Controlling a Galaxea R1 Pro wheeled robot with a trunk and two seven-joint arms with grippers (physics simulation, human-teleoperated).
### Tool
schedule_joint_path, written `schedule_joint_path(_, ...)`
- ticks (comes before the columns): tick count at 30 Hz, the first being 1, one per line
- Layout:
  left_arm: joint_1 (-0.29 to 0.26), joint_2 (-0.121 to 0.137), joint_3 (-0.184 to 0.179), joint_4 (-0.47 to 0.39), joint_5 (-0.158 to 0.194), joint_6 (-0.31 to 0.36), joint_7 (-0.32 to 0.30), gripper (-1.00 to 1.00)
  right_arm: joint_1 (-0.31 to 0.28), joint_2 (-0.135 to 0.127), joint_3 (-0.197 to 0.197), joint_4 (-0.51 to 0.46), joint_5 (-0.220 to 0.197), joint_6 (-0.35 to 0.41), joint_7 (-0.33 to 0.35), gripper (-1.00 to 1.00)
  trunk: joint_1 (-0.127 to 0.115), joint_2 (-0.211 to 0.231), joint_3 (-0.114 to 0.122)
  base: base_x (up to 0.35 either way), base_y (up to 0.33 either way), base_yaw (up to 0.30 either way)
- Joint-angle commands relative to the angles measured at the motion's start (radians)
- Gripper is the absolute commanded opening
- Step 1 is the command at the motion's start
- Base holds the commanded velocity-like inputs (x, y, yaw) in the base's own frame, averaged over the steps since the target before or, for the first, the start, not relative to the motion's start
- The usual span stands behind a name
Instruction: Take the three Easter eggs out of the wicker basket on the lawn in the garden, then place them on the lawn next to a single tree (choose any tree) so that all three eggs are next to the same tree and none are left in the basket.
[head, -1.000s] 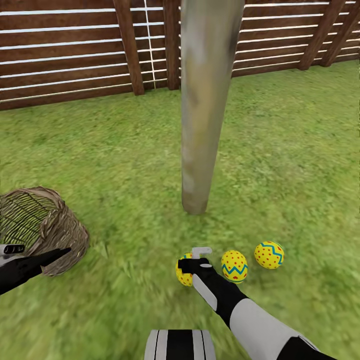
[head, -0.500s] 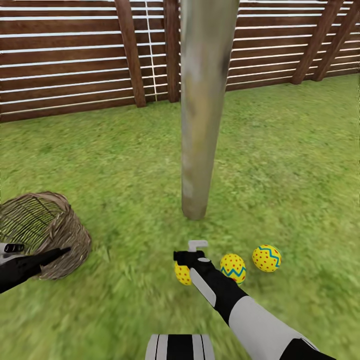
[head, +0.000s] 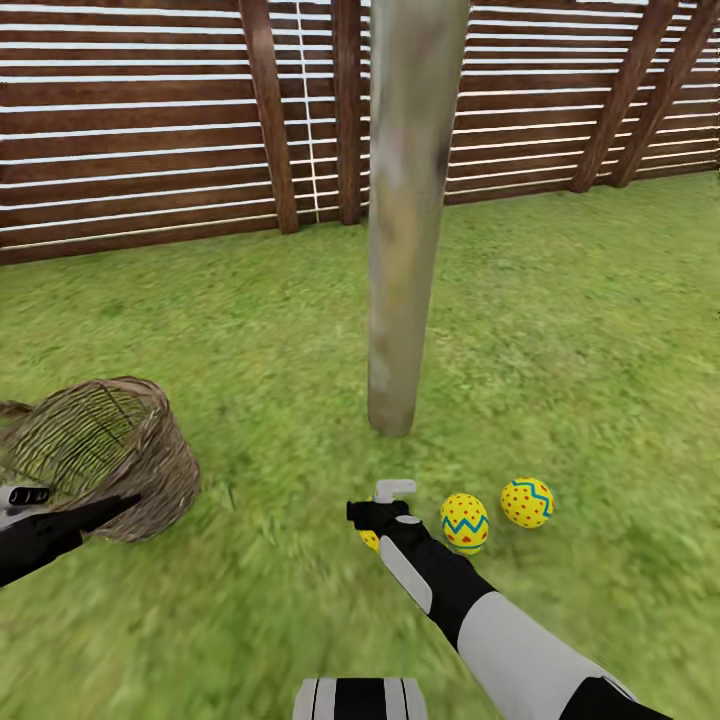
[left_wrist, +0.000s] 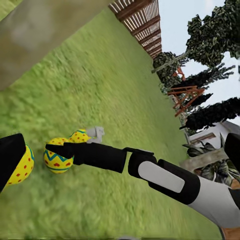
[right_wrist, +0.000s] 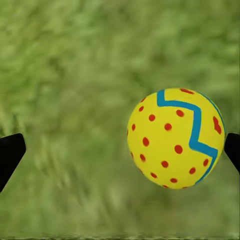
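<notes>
The tree (head: 402, 250) rises from the lawn (head: 560, 330) in the middle of the head view. Two Easter eggs (head: 465, 522) (head: 527, 502) lie on the grass just in front of its base. The third egg (head: 368, 540) lies to their left, mostly hidden behind my right gripper (head: 378, 512). That gripper hangs open above this egg (right_wrist: 175, 137), its fingertips (right_wrist: 10, 156) spread wide and touching nothing. The wicker basket (head: 110, 455) sits tilted at the left, and I see no egg through its weave. My left gripper (head: 90, 515) hovers open beside the basket.
A dark brown slatted fence (head: 150, 130) with upright posts closes off the garden behind the tree. Open grass stretches to the right and between the basket and the trunk. In the left wrist view, dark shrubs (left_wrist: 210, 40) stand along the fence.
The head view has shifted, showing more fence and the basket further right. My right gripper has lifted a little off the left egg, which stays on the grass.
</notes>
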Motion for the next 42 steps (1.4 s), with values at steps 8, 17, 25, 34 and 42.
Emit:
schedule_joint_path(8,0.000,0.000,0.000,0.000,-0.001,0.011,-0.005,1.00,-0.001,0.000,0.003,-0.001,-0.006,0.003,-0.008,1.00,-0.004,0.002,0.030,-0.313,0.080,0.000)
schedule_joint_path(17,0.000,0.000,0.000,0.000,-0.001,0.011,-0.005,1.00,-0.001,0.000,0.003,-0.001,-0.006,0.003,-0.008,1.00,-0.036,0.058,0.059,-0.213,0.020,0.000)
schedule_joint_path(25,0.000,0.000,0.001,0.000,-0.001,0.011,-0.005,1.00,-0.001,0.000,0.003,-0.001,-0.006,0.004,-0.008,1.00,-0.066,0.114,0.084,-0.014,0.000,0.000)
schedule_joint_path(34,0.000,0.000,0.002,0.000,-0.001,0.011,-0.005,1.00,-0.001,0.000,0.003,-0.001,-0.006,0.005,-0.008,1.00,-0.101,0.177,0.113,0.000,0.000,0.000)
schedule_joint_path(42,0.000,0.000,0.002,0.000,-0.001,0.011,-0.005,1.00,-0.001,0.000,0.003,-0.001,-0.006,0.003,-0.008,1.00,-0.131,0.233,0.138,0.000,0.000,0.000)
